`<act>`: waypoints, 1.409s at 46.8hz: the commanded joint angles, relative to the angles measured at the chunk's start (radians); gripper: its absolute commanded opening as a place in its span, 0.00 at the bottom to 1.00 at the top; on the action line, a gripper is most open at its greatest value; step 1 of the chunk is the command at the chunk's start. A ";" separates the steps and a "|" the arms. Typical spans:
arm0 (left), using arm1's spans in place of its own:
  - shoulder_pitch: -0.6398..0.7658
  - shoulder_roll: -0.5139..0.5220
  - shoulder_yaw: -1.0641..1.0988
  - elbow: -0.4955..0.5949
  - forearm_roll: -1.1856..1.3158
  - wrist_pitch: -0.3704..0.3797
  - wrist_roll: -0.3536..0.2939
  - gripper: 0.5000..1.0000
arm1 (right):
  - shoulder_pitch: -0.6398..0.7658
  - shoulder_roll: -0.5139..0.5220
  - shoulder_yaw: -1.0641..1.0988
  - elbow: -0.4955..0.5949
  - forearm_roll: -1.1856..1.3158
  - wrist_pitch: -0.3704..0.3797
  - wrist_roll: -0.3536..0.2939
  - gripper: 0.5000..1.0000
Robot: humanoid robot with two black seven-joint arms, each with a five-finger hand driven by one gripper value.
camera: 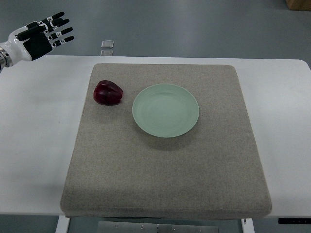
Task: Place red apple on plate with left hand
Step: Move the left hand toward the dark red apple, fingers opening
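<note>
A dark red apple (108,92) lies on the grey-brown mat (165,165), just left of a pale green plate (165,110). The apple and plate are close but apart. The plate holds nothing. My left hand (43,34) is black and white and hovers at the top left, past the table's far edge, well up and left of the apple. Its fingers are spread and hold nothing. The right arm does not show.
The mat lies on a white table (34,141). A small grey block (107,44) sits on the floor beyond the table's far edge. A brown box corner (298,4) shows at the top right.
</note>
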 commanded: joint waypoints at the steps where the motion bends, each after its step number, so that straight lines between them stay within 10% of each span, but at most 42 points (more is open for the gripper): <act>1: 0.002 -0.004 0.000 0.002 -0.001 0.000 0.000 0.99 | 0.000 0.000 0.000 0.000 0.000 0.000 0.000 0.86; 34: -0.087 -0.001 0.069 0.039 0.193 -0.046 -0.020 0.99 | 0.000 0.000 0.000 0.000 0.000 0.000 0.000 0.86; 49: -0.087 0.049 0.070 -0.100 0.897 -0.052 -0.362 0.99 | 0.000 0.000 0.000 0.000 0.000 0.000 0.000 0.86; 66: -0.062 0.149 0.067 -0.376 1.407 -0.046 -0.394 0.99 | 0.000 0.000 0.000 0.000 0.000 0.000 0.000 0.86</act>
